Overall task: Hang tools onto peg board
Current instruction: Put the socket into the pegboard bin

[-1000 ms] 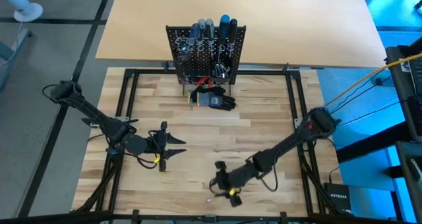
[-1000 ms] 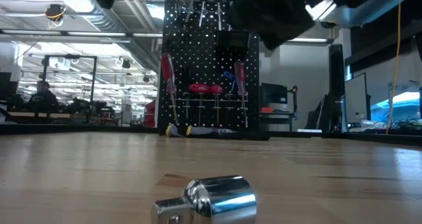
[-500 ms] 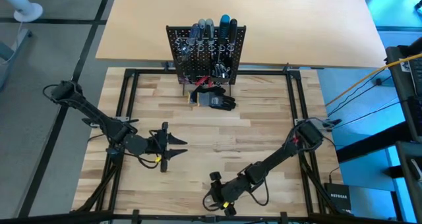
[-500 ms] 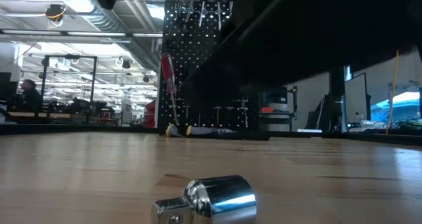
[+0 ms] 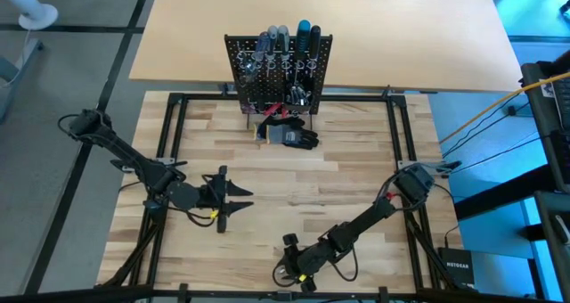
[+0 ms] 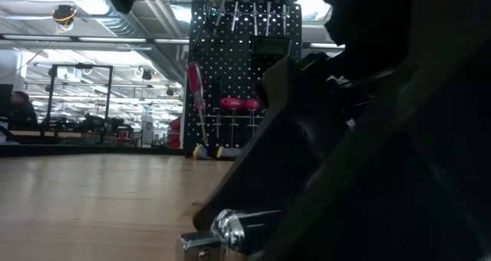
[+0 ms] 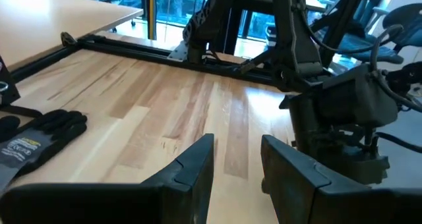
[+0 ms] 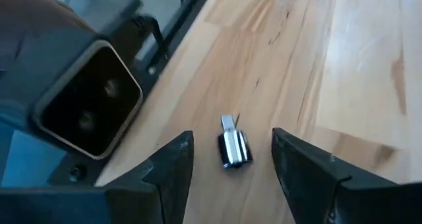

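Right end effector (image 8: pixel 231 165) hung over the metal piece (image 8: pixel 233 147), fingers apart.
It lay on the worktop (image 5: pixel 356 169) near my front edge, between my fingers, its long axis along them; my left arm waited farther off.

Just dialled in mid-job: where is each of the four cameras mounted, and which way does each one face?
High view: overhead, straight down; both arms, peg board.
Low view: tabletop height, looking level at the peg board; right arm fills the foreground, over the silver socket.
Left wrist view: past the open left gripper toward the right arm; glove at one side.
Right wrist view: down between the open right gripper at the socket.
Shared: low and right wrist both show the socket.
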Robot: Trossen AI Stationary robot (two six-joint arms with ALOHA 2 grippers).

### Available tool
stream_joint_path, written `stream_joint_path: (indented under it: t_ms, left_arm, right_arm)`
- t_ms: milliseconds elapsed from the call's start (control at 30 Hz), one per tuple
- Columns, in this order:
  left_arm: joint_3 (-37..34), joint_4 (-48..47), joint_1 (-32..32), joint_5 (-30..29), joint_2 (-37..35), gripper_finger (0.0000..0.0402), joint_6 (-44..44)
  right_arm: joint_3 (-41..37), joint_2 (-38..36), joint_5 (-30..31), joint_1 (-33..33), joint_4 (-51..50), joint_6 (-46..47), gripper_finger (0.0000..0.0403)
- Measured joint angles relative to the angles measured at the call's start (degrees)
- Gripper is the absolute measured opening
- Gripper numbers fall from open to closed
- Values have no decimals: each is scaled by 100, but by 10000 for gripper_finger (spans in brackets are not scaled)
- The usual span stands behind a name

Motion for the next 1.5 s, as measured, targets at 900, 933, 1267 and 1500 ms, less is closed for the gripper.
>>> stream_joint_path:
  t_ms: [900, 933, 1267, 1500]
  left_arm:
    - [0, -18, 183, 1, 18, 116, 444]
    - [0, -18, 213, 2, 18, 116, 501]
    - [0, 277, 624, -119, 3, 116, 901]
    - [7, 420, 911, -218, -202, 116, 1402]
  right_arm:
    - [2, -97, 274, -230, -413, -667, 75]
    - [-2, -160, 343, -239, -572, -738, 76]
    - [-13, -1171, 1363, -603, -1987, -1431, 67]
    - [-13, -2041, 1759, -1234, -2749, -2038, 67]
